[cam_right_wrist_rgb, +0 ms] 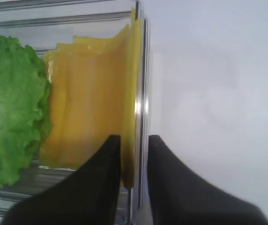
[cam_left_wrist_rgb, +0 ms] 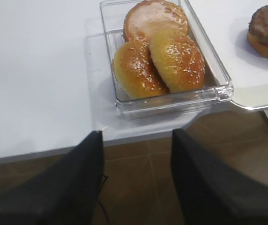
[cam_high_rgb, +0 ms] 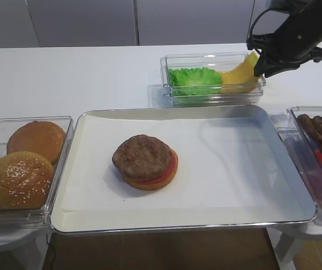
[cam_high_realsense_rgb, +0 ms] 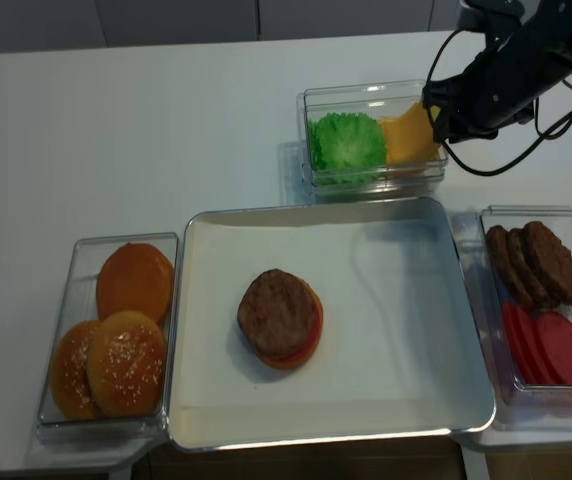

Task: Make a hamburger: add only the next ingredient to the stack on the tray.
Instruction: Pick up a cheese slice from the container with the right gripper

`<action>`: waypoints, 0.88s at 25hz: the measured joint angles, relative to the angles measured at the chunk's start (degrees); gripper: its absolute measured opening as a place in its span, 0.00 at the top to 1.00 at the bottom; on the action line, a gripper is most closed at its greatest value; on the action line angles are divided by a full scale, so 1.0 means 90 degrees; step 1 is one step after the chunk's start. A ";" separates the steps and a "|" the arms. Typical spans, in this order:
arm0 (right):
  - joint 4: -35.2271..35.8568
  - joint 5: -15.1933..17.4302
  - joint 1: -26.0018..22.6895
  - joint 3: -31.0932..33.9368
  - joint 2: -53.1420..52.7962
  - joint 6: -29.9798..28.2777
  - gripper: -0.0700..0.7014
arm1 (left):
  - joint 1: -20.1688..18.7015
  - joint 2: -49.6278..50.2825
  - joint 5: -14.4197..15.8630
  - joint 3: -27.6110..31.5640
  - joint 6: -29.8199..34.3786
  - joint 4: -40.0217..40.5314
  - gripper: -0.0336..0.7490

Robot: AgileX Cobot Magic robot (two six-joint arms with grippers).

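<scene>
The cheese slices [cam_right_wrist_rgb: 92,103] lie in the right half of a clear container [cam_high_rgb: 211,98] at the back, their right edge curled upright against its wall. My right gripper [cam_right_wrist_rgb: 134,138] straddles that upright edge. One finger touches the cheese and the other stands just past the wall, with a narrow gap still showing, so it is open. From above, the right gripper [cam_high_rgb: 258,70] hangs at the container's right end. The stack [cam_high_rgb: 145,160], with bun, tomato and patty on top, sits on the paper-lined tray [cam_high_rgb: 234,169]. My left gripper [cam_left_wrist_rgb: 136,133] is open and empty, over the floor off the table's front edge.
Green lettuce [cam_high_rgb: 193,77] fills the left half of the cheese container. A clear box of sesame buns [cam_left_wrist_rgb: 162,51] stands left of the tray. A clear box of patties and tomato slices [cam_high_realsense_rgb: 536,300] stands to the tray's right.
</scene>
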 joint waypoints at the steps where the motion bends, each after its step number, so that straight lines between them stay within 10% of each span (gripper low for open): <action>1: 0.0038 0.0000 0.0000 0.0000 -0.0001 -0.0043 0.72 | 0.0000 0.0000 0.0000 0.0000 0.0000 0.0000 0.51; 22: 0.0098 -0.0066 0.0000 0.0000 0.0008 -0.0255 0.87 | 0.0000 0.0000 0.0000 0.0000 0.0000 0.0000 0.51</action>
